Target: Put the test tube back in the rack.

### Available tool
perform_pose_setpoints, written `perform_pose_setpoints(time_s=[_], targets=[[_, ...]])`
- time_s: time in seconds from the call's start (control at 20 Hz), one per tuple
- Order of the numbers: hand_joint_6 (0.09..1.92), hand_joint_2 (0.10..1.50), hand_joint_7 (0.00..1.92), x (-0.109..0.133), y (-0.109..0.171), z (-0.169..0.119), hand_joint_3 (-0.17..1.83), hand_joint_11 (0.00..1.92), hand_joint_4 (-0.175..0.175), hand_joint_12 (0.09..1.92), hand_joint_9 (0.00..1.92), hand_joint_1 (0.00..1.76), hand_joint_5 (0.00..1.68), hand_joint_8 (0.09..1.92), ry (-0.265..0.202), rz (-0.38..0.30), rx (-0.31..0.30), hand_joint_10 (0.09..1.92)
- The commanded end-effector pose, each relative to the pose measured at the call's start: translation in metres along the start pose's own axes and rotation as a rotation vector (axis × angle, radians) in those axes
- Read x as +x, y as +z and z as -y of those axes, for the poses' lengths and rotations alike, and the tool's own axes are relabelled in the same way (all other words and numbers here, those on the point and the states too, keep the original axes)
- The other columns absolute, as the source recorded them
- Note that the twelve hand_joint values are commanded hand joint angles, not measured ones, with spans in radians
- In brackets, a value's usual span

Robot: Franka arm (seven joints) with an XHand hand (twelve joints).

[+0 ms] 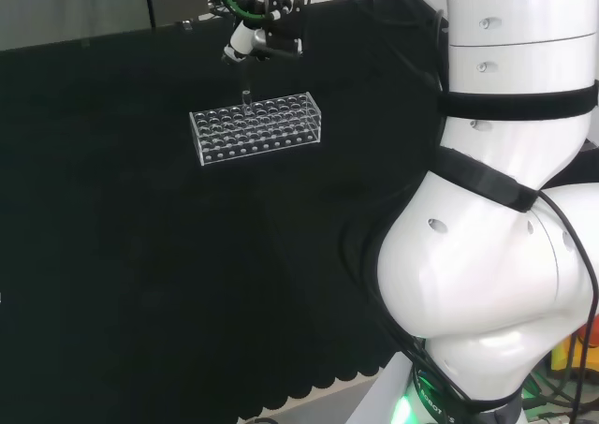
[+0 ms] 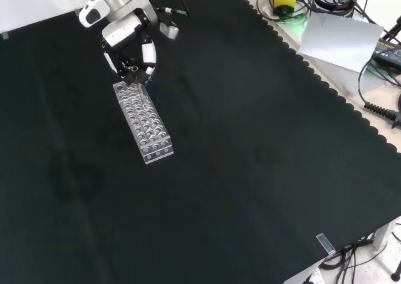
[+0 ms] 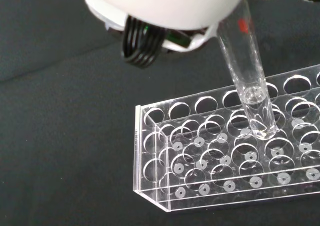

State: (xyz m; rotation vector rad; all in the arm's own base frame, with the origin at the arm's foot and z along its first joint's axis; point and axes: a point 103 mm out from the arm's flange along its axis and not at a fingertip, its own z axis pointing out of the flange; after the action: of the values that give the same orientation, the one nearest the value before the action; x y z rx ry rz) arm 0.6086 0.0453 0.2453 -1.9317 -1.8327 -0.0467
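A clear plastic test tube rack (image 1: 255, 126) with several rows of holes lies on the black cloth, seen also in the front view (image 2: 148, 128). The black and white hand (image 1: 255, 33) hovers over its far long edge; in the front view the hand (image 2: 128, 41) is above the rack's upper end, fingers curled downward. A clear glass test tube (image 3: 248, 81) with a red mark near its top hangs slightly tilted from the hand. Its rounded lower end is just above the rack's (image 3: 200, 161) top plate. The tube's (image 1: 246, 97) stem hangs above the rack.
The arm's big white links (image 1: 505, 209) take up the head view's right. In the front view the cloth's scalloped edge (image 2: 326, 86) runs down the right, with cables and a grey sheet (image 2: 341, 39) beyond. A small clear strip lies at the cloth's lower right edge.
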Motion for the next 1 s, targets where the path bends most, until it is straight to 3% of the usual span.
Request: perform_pose_setpoints(time_s=[0.05, 0.8, 1.0], targets=[[0.25, 0.57, 1.87, 0.002, 0.003, -0.002, 0.70, 1.31, -0.175, 0.92, 1.81, 1.24, 1.50, 0.28, 0.007, 0.001, 0.000, 0.18], [0.25, 0.57, 1.87, 0.004, 0.011, -0.013, 0.70, 1.31, -0.175, 0.92, 1.81, 1.24, 1.50, 0.28, 0.032, 0.038, 0.011, 0.18], [0.25, 0.57, 1.87, 0.001, 0.011, -0.016, 0.70, 1.31, -0.175, 0.92, 1.81, 1.24, 1.50, 0.28, 0.034, 0.010, 0.006, 0.18]])
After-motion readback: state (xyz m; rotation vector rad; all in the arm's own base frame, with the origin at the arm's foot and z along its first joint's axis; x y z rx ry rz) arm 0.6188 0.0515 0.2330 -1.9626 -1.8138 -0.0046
